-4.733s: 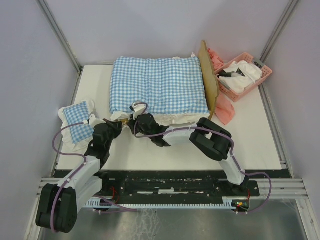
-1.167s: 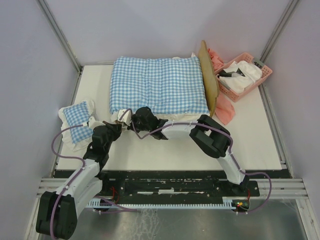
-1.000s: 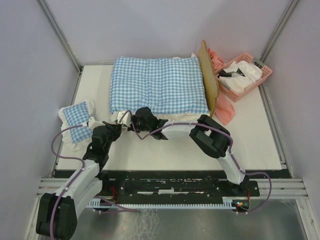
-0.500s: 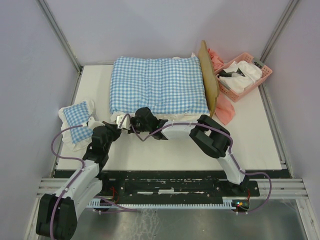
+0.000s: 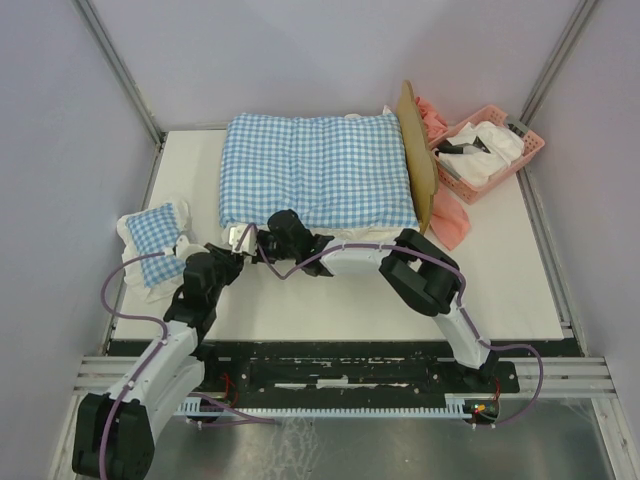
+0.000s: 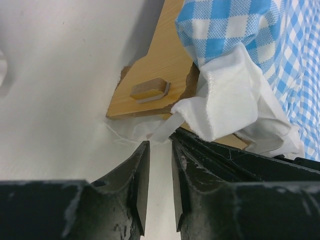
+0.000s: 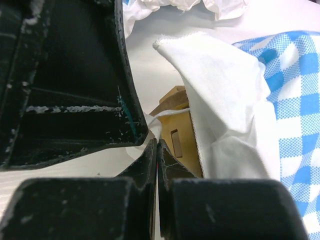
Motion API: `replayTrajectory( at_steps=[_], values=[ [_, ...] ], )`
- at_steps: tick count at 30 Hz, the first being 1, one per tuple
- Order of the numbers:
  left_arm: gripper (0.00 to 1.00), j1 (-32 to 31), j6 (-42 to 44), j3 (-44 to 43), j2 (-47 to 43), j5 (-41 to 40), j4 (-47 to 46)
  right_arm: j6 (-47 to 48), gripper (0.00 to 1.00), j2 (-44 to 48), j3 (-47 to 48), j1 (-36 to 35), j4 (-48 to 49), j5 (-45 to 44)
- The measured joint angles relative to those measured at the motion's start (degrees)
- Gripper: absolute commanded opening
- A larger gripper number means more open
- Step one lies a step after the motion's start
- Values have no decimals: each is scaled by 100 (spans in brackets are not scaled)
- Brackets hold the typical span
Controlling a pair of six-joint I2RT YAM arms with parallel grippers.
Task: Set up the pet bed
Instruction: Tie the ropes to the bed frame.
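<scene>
Bed (image 5: 413, 150) sits toward the back of the worktop (image 5: 400, 315), its headboard at the right end near the basket (image 5: 492, 150), with nearly all of the frame hidden under the checked cushion (image 5: 320, 170). Both sets of fingers meet at its near left corner, where the white frill (image 6: 230, 100) spills over the wood. We see the left fingers (image 6: 140, 180) parted by a narrow gap, nothing between them, a thin strip of frill just at their tips. The right fingers (image 7: 148, 162) are pressed together; we cannot tell whether a fold of frill is pinched there. Our main worry is the frill: if either side pulls away with cloth caught, the cushion could be dragged askew or off the frame. The two wrists also sit almost touching, so a careless move by one could knock the other, or shove the light frame across the worktop. The left arm (image 5: 170, 340) reaches forward from its base, wrist angled right toward the corner. The right arm (image 5: 430, 280) folds at the elbow and stretches low and far to the left along the bed's near side.
</scene>
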State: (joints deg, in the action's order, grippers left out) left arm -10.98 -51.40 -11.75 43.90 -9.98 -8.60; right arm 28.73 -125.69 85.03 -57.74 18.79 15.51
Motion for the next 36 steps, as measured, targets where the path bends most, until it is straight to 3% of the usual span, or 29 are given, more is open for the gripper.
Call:
replayTrajectory(
  at_steps=[7, 14, 25, 36],
  values=[
    [39, 0, -507, -422, -470, -531, 1161, 2, 2, -264, 280, 0, -92, 61],
    [47, 2, -1410, -420, -863, -1067, 1733, 11, 2, -350, 315, 0, -236, 98],
    [52, 81, -2455, -415, 146, -817, 1329, 28, 2, -350, 317, 0, -262, 105],
    [49, 225, -2590, -415, 710, -778, 772, 28, 2, -350, 326, 0, -299, 125]
  ],
)
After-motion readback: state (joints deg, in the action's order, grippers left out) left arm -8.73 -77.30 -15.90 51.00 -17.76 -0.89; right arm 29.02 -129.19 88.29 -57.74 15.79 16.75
